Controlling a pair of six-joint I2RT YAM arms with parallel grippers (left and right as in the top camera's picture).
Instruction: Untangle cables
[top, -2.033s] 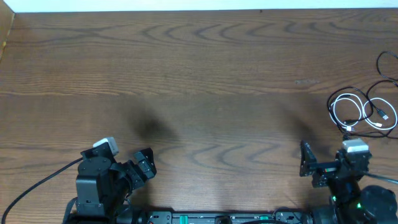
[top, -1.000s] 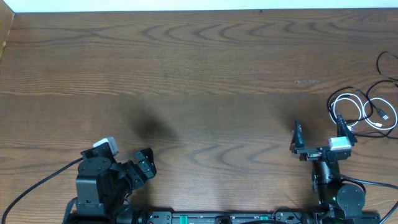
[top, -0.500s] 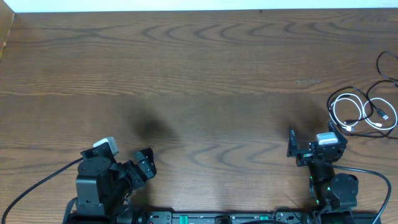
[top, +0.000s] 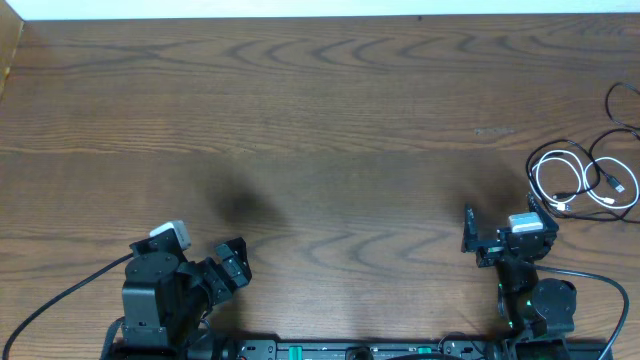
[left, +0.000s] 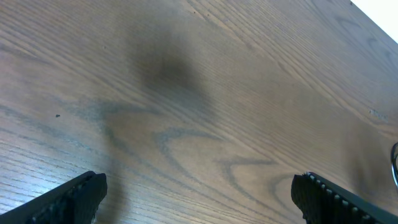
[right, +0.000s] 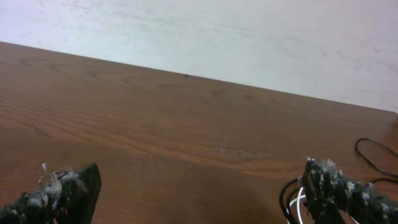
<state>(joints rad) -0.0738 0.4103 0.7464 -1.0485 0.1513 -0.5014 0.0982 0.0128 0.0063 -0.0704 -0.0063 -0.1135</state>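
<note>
Progress is small: right fingers (top: 468, 232), spread wide and empty, have come forward; cables (top: 583, 180) lie just right of them (untouched); left fingers (top: 232, 262) wide, idle.

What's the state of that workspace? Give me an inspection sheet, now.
Surface: wooden table, bare brown grain.
Job's things: white cable and black cable, loops overlapping near the table's right edge, nothing touching them.
Clutter: nothing seen.
End effectors: left end effector open, empty, at the near edge; right end effector open, empty, short of the cables.
Cables: thick black arm wire trails from the left arm's wrist.
Surroundings: white wall beyond the far edge.
</note>
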